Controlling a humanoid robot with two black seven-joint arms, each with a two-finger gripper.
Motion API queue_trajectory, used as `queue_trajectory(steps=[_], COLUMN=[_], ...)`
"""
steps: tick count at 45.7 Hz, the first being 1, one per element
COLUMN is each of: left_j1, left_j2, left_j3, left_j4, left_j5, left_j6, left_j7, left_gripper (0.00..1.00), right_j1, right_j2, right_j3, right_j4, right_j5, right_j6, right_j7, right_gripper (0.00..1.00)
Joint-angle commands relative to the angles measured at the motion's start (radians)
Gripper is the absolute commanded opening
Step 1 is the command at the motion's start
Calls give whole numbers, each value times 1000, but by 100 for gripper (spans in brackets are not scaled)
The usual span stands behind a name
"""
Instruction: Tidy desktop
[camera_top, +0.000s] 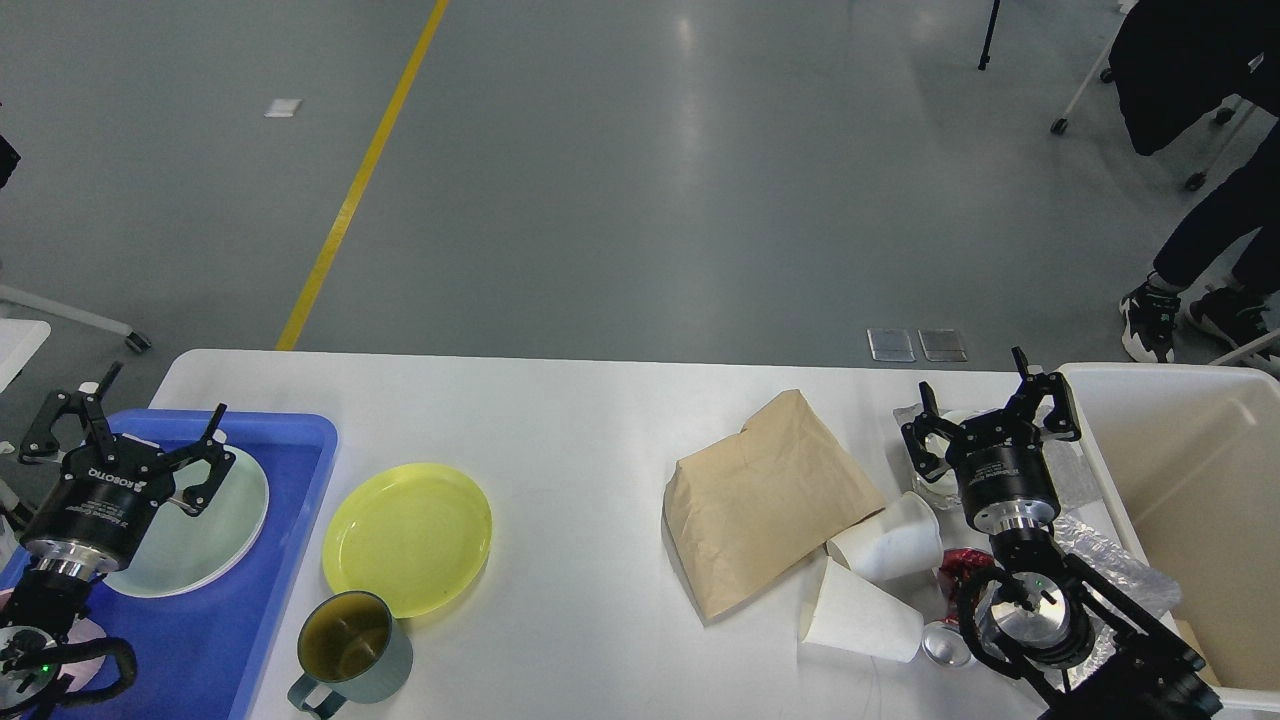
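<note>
- Desktop (560, 420) fills the lower half of our view, with the blue tray (300, 470) on its left end and the off-white bin (1090, 400) on its right.
- Our left gripper (125, 425) hangs wide open and empty over the pale plate (215, 530) in the tray.
- Our right gripper (985, 410) is also spread wide, holding nothing, above the trash pile by the bin.
- We'd guess trash goes next: take one paper cup (890, 545) at a time, squeezing gently so it doesn't crush, then lift it clear over the bin wall.
- Yellow plate (410, 535) and mug (350, 645) look like tray jobs for the left.
- Hard to make out: clear plastic, a red scrap (960, 570) and a can (945, 645) sit half hidden under our right arm, and the mug's bottom is cut off.
</note>
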Motion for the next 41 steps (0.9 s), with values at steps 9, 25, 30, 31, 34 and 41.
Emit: queue_trajectory(steps=[9, 25, 30, 31, 34, 41], left_j1=[-405, -1048, -1258, -1301, -1416, -1638], left_j2=[316, 393, 376, 369, 344, 205], left_j3=[713, 1572, 1794, 1834, 1951, 2216], left_j4=[9, -29, -101, -116, -158, -199], left_j5=[9, 12, 12, 12, 12, 6], left_j6=[-4, -13, -13, -15, -13, -15], left_j7=[-2, -1, 1, 1, 1, -13], left_gripper=[96, 96, 96, 96, 96, 96], right_j1=[0, -2, -2, -2, -2, -2], right_j2=[0, 0, 0, 0, 0, 0], right_j3=[1, 1, 1, 1, 1, 1], right_j4=[0, 3, 3, 3, 3, 3], right_j5=[0, 1, 1, 0, 1, 1], right_j6=[0, 0, 0, 0, 0, 0], right_j7=[0, 0, 0, 0, 0, 0], right_gripper=[100, 100, 100, 100, 100, 100])
